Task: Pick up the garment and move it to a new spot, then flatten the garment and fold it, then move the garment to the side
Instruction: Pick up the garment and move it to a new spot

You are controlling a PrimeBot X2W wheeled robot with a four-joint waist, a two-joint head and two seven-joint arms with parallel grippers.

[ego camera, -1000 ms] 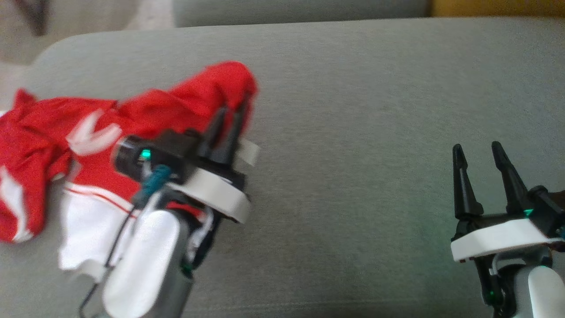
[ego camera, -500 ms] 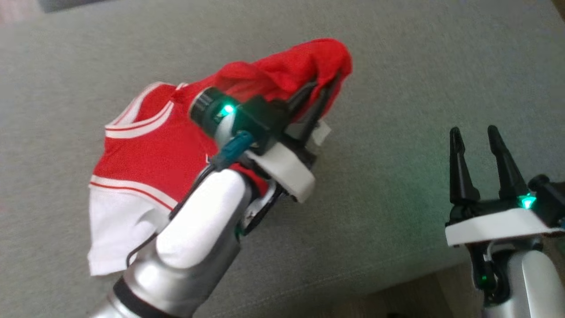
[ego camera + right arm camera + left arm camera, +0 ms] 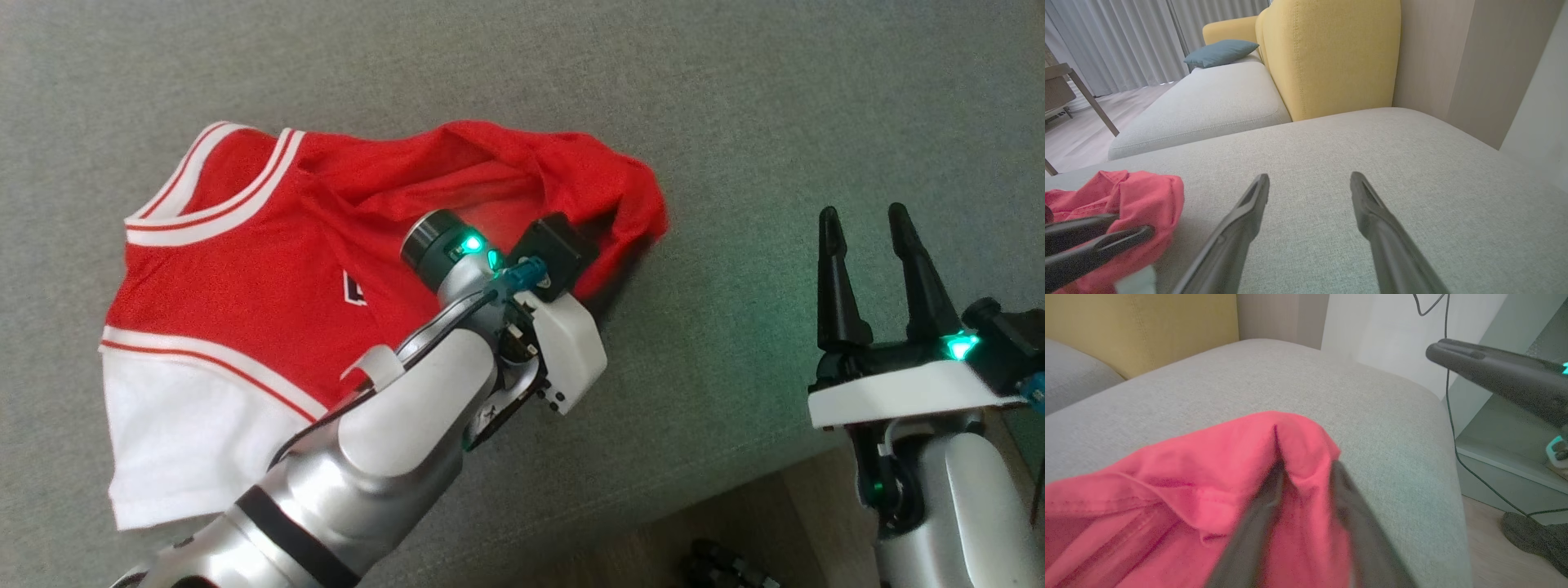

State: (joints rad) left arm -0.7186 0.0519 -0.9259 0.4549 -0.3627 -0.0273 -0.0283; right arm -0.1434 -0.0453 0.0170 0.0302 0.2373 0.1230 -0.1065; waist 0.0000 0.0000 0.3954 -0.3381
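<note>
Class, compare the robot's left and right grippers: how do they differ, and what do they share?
The left gripper is partly open at the red garment; the right gripper is open and holds nothing. The left gripper sits at the garment's edge; the right gripper is over bare grey cushion. Both have two long dark fingers.

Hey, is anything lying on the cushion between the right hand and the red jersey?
Nothing visible does. Bare grey cushion lies between the open right hand and the jersey, whose near end is at the left hand.

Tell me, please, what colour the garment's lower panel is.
The lower panel is white, below the red body of the garment. Head view shows it best.
</note>
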